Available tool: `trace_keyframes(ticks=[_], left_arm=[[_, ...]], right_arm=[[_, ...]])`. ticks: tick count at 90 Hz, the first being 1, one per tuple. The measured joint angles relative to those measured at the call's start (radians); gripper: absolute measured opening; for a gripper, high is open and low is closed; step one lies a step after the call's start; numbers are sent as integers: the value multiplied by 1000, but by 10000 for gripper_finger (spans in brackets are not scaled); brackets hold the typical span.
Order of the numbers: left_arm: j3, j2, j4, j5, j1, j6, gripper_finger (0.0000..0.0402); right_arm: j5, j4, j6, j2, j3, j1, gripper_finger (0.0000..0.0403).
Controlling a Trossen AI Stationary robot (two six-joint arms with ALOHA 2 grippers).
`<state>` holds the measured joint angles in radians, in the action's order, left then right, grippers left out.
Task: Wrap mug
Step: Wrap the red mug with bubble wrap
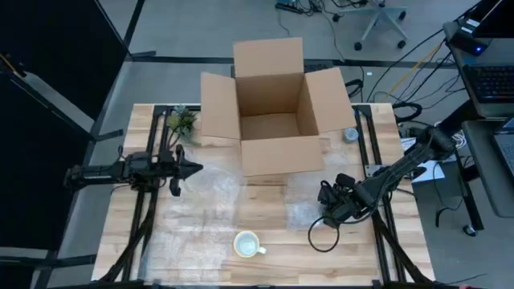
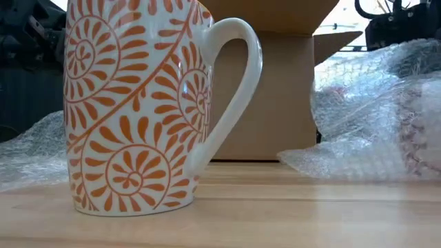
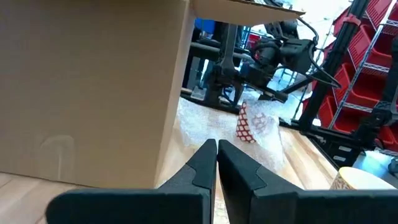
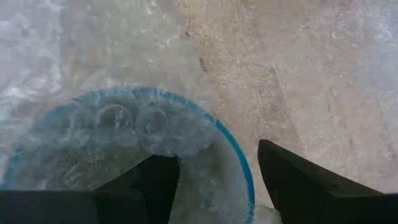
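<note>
Overhead, you have the mug [image 1: 248, 244] standing upright near the front edge of the bench [image 1: 273, 205], well in front of the open cardboard box [image 1: 273, 108], which looks empty. Your right end effector [image 1: 328, 202] sits just to the right of the mug and slightly behind it, low over a sheet of bubble wrap [image 1: 309, 210]; the left end effector [image 1: 193, 168] waits farther off, behind and to the left of the mug, near the box's left front corner. So the right arm is the nearer one, and the mug lies to its front-left with its long axis vertical and mouth up.

At bench level, the mug [image 2: 148, 103] fills the near view, orange leaf pattern on white, handle turned to the picture's right, with the box [image 2: 275, 89] behind it and bubble wrap [image 2: 379, 117] heaped beside it.

From the left wrist, the fingers [image 3: 202, 168] are pressed together and hold nothing; the box wall [image 3: 93, 87] is close alongside, and a red-patterned item under wrap [image 3: 249, 124] lies beyond.

From the right wrist, the fingers [image 4: 292, 174] are spread over a blue-rimmed round object [image 4: 124, 155] covered in bubble wrap; what it is, you cannot tell.
</note>
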<state>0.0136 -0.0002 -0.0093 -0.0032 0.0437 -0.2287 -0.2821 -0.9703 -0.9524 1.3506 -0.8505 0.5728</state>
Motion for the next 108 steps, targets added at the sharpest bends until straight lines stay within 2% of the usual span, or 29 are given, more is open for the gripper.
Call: trace_keyframes(ticks=[28,45,56,72,80,87,99,108], left_arm=[[0,0,5,0,0,69,4],[-3,0,78,-3,0,-250,4],[-2,0,197,-36,0,-244,4],[11,42,412,5,-43,-220,1],[70,120,412,-42,-101,-137,0],[144,238,412,-85,-159,-60,0],[315,522,411,-111,-266,57,0],[457,736,371,-127,-360,89,0]], right_arm=[[0,0,11,0,0,1,201],[0,0,26,0,0,1,201],[-2,0,27,0,0,1,201],[-8,1,50,0,0,0,201],[-30,1,48,0,0,0,201],[-33,1,49,0,0,0,201],[-33,0,51,0,0,0,201],[-33,0,51,0,0,0,201]])
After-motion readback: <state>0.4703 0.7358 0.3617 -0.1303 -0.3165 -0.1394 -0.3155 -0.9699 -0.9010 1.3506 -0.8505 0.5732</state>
